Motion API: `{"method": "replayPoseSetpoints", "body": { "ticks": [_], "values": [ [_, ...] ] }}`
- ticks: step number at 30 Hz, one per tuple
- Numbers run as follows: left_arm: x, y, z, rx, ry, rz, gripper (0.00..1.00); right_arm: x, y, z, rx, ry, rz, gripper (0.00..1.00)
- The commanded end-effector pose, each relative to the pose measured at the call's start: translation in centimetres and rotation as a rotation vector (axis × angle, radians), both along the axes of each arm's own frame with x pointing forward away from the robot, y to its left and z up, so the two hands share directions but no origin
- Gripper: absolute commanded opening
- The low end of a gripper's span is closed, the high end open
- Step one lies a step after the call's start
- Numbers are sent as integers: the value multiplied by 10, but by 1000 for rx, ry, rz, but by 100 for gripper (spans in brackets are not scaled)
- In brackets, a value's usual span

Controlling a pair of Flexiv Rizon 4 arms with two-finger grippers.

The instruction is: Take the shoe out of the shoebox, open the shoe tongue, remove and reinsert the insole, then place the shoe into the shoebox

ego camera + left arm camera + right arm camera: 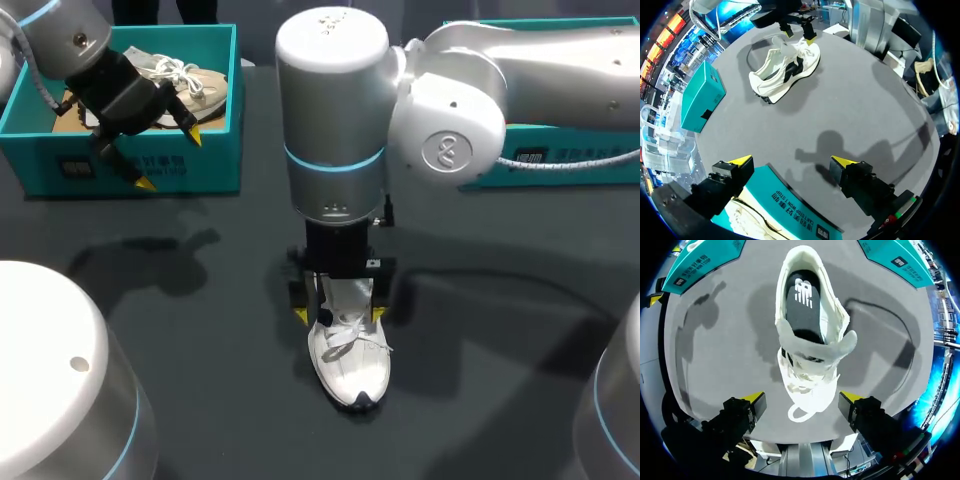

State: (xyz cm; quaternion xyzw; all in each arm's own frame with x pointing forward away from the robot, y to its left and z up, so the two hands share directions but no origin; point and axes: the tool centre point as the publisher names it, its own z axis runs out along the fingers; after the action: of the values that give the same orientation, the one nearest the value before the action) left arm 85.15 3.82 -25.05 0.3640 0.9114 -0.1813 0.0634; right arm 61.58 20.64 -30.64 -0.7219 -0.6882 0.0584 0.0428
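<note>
**Arm pose.** The left arm (70, 40) entered at the upper left of the head view. The left gripper (168, 158) hung over the front wall of the teal shoebox (120, 165). Its fingers were spread wide and gripped nothing. A beige sneaker (195, 85) lay inside the box.

The right arm (330, 120) entered from the upper right and reached to frame centre, with its wrist pointing straight down. The right gripper (339, 315) straddled the white sneaker (350, 360), which stood upright on the table (200, 300). Its fingers were apart, one on each side of the sneaker, with a gap showing at both. In the right wrist view the black insole (802, 305) lay seated inside the sneaker.

**Clearance.** Bare table lay left and right of the white sneaker and between it and the shoebox. A second teal box (520, 160) sat at the upper right, well apart from the sneaker.
</note>
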Motion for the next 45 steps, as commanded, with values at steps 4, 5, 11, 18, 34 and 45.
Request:
{"method": "replayPoseSetpoints", "body": {
  "ticks": [4, 5, 11, 18, 34, 45],
  "values": [
    [0, 1, 0, 1, 0, -1, 100, -24, -7, 5, 11, -11, -23, 92],
    [0, 1, 0, 1, 0, -1, 100, -26, -7, 6, 9, -11, -24, 87],
    [0, 1, 0, 1, 0, -1, 100, -31, -9, 11, -5, -6, -21, 54],
    [0, 1, 0, 1, 0, -1, 100, -14, -14, 10, -21, -31, 9, 29],
    [0, 1, 0, 1, 0, -1, 100, 50, -20, -9, 10, -103, 149, 19],
    [0, 1, 0, 1, 0, -1, 100, 76, -25, -42, 77, -87, 171, 16]
  ]
}}
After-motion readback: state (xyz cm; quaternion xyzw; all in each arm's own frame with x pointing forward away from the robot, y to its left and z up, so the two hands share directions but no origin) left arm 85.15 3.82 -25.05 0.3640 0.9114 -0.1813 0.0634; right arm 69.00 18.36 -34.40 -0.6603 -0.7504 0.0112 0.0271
